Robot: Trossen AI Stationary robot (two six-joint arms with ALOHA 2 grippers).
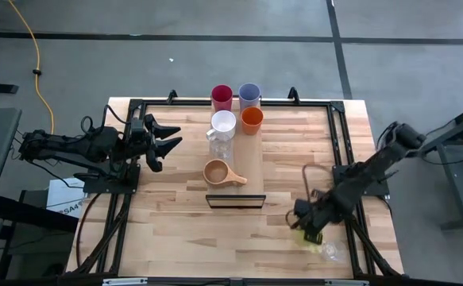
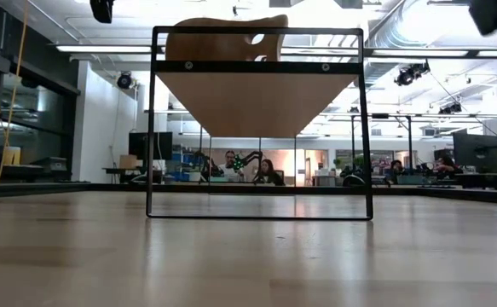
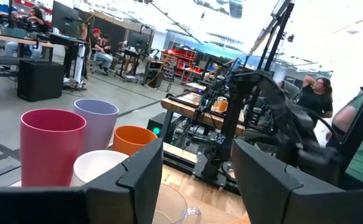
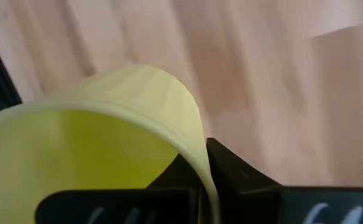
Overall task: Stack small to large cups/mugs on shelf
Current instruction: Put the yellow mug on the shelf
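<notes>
From above, the shelf (image 1: 234, 163) runs down the middle of the wooden counter (image 1: 175, 230), and along it stand a red tumbler (image 1: 221, 97) and a lavender-blue tumbler (image 1: 249, 94) side by side at the far end, then a white mug (image 1: 223, 122) beside an orange tumbler (image 1: 252, 119), a clear glass (image 1: 219, 144) touching the white mug, and a brown wooden cup (image 1: 218, 173) with its handle pointing right, nearest the dark front edge. The left tool (image 1: 166, 136) waits just left of the shelf with its fingers spread. The right tool (image 1: 308, 230) is low at the counter's near right corner, pinching a yellow mug (image 1: 304, 235), with a second clear glass (image 1: 330, 251) lying near it. From counter height, the shelf (image 2: 257, 94) shows on its black frame with the wooden cup (image 2: 222, 38) on top. The left wrist camera looks past its left finger (image 3: 141, 177) at the red tumbler (image 3: 51, 146), lavender-blue tumbler (image 3: 97, 124), orange tumbler (image 3: 131, 138) and white mug (image 3: 97, 167). The right wrist camera shows a dark finger (image 4: 243, 177) pressed against the yellow mug's (image 4: 106, 130) rim, over the counter (image 4: 281, 74).
</notes>
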